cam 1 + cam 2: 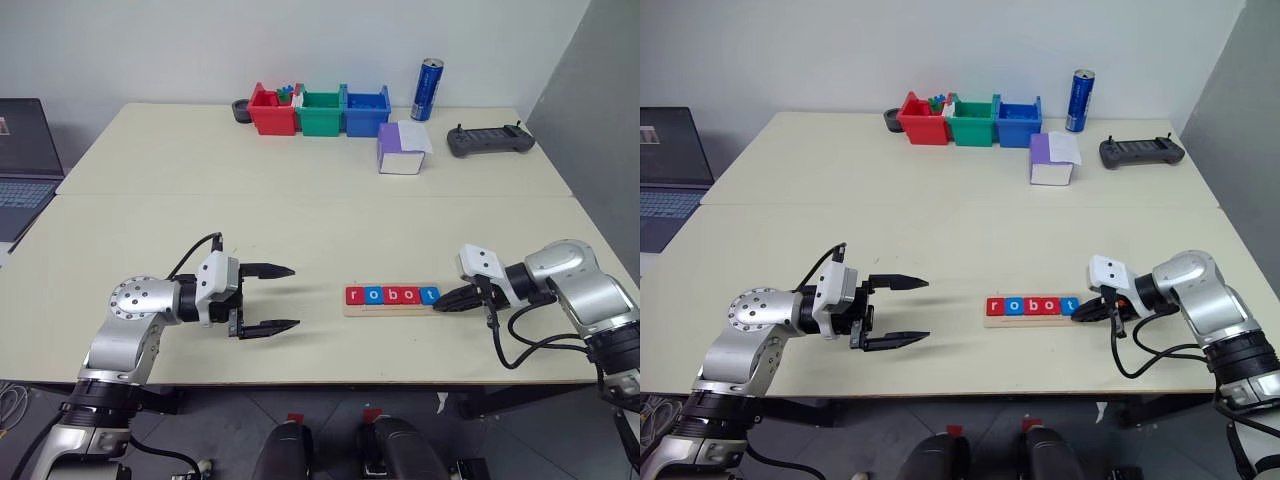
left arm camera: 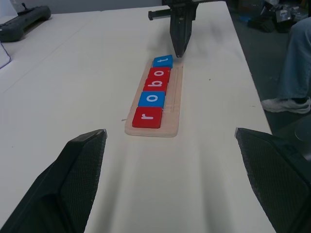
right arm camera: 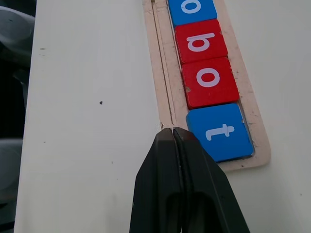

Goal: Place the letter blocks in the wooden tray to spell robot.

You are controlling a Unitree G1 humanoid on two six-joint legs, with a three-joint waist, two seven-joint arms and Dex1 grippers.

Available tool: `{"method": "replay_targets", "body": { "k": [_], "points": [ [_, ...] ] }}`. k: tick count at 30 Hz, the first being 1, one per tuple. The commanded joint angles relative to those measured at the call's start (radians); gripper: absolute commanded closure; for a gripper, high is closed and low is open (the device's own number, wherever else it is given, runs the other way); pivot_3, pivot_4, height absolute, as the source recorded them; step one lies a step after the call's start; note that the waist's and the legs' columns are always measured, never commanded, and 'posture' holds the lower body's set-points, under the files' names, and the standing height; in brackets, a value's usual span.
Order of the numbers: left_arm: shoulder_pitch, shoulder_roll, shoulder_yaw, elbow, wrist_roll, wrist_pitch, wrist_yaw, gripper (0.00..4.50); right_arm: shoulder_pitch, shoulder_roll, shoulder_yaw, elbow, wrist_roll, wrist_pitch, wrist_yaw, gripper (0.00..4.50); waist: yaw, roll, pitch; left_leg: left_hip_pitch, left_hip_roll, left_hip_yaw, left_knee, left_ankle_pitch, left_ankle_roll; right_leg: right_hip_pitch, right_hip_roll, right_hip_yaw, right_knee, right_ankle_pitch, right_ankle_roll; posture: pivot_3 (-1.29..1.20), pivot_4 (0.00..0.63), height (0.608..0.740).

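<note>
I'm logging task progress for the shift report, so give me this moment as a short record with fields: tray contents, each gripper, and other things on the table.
tray: wooden tray lies near the table's front edge
tiles: five letter blocks in a row in it, reading r o b o t; red, blue, red, red, blue
right gripper: shut, holding nothing, tips at the tray's t end
left gripper: open, holding nothing, apart from the tray
far side of table: red, green and blue bins, blue can, controller
</note>
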State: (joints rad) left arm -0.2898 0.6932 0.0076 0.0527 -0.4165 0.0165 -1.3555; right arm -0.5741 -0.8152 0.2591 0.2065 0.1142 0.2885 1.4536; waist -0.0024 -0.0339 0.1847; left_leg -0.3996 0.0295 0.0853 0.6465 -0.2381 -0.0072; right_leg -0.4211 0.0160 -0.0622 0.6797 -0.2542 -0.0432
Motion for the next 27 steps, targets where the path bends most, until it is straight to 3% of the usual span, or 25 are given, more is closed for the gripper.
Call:
{"method": "replay_targets", "body": {
  "k": [1,21,27],
  "points": [
    [-0.009,0.007,0.01,-0.009,-0.003,-0.007,0.003,0.0,-0.033,0.007,-0.002,0.015,-0.008,-0.023,-0.002,4.47,0.0,0.0,0.0,0.0,0.0,0.0,0.0,0.0,0.0,0.0,0.0,0.0,0.0,0.0,0.0,0.0,0.15,0.74],
    [0.01,0.026,0.021,-0.029,-0.011,0.0,0.012,0.0,-0.073,0.029,-0.011,0.074,0.002,-0.048,0.028,4.47,0.0,0.0,0.0,0.0,0.0,0.0,0.0,0.0,0.0,0.0,0.0,0.0,0.0,0.0,0.0,0.0,0.15,0.74],
    [0.037,0.056,0.067,-0.087,-0.059,0.042,0.014,0.0,-0.064,-0.115,-0.244,-0.129,0.225,0.2,0.042,4.47,0.0,0.002,0.001,-0.001,0.0,0.0,0.0,0.0,0.0,0.0,0.0,0.0,0.0,0.0,0.0,0.0,0.15,0.74]
  ]
}}
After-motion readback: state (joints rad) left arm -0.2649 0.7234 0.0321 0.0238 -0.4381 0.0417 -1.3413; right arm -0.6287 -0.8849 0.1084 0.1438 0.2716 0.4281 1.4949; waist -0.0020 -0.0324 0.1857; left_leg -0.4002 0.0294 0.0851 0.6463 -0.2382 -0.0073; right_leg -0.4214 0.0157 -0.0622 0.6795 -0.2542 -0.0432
